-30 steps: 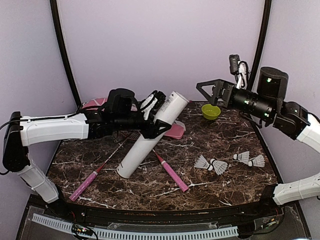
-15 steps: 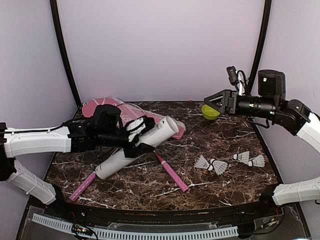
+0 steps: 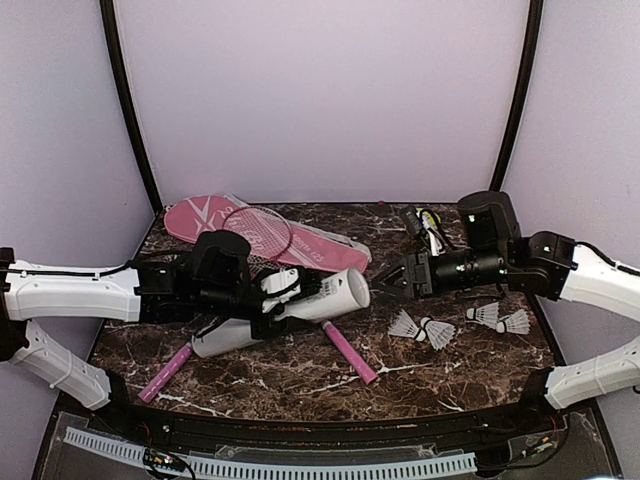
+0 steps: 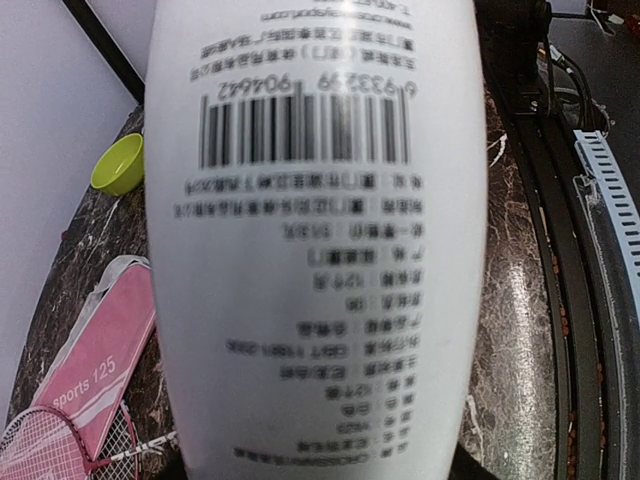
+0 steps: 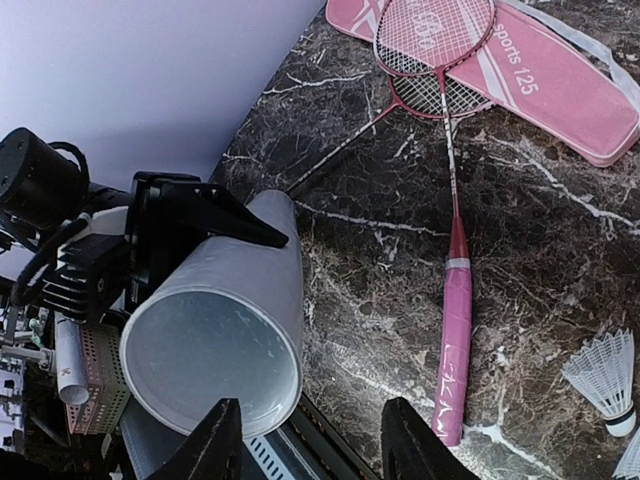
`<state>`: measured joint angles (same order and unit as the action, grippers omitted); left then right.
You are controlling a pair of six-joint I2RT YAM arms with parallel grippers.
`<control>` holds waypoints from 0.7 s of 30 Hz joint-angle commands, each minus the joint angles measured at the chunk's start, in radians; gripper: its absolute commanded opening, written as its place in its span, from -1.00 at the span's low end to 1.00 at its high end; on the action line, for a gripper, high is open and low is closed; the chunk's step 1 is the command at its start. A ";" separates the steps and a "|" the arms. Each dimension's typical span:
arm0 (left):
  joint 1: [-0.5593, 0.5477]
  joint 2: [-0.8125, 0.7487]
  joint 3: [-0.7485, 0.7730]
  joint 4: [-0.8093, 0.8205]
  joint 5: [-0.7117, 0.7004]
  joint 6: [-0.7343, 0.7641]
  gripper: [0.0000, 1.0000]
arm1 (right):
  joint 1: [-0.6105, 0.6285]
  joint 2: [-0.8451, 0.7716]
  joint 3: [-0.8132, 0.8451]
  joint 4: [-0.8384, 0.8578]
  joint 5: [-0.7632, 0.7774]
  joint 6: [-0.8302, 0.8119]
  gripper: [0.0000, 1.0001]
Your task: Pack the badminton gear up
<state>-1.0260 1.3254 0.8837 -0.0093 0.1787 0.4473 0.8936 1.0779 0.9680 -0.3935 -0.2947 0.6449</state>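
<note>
Marble table [image 3: 450, 370], tube [image 3: 325, 293] between left fingers [image 5: 205, 212]

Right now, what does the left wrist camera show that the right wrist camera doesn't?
Only the left wrist: the barcode and small print on the side of the white tube, and a lime-green bowl. Only the right wrist: the tube's capped end, a racket's pink handle and a shuttlecock. Both: the tube, the pink racket cover and a racket head.
</note>
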 commanded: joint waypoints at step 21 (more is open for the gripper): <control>-0.015 0.004 0.011 -0.003 -0.008 0.025 0.02 | 0.093 0.067 -0.058 0.169 0.133 0.060 -0.78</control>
<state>-1.0317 1.3380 0.8837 -0.0246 0.1596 0.4622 0.9768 1.1522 0.9169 -0.2626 -0.2234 0.6964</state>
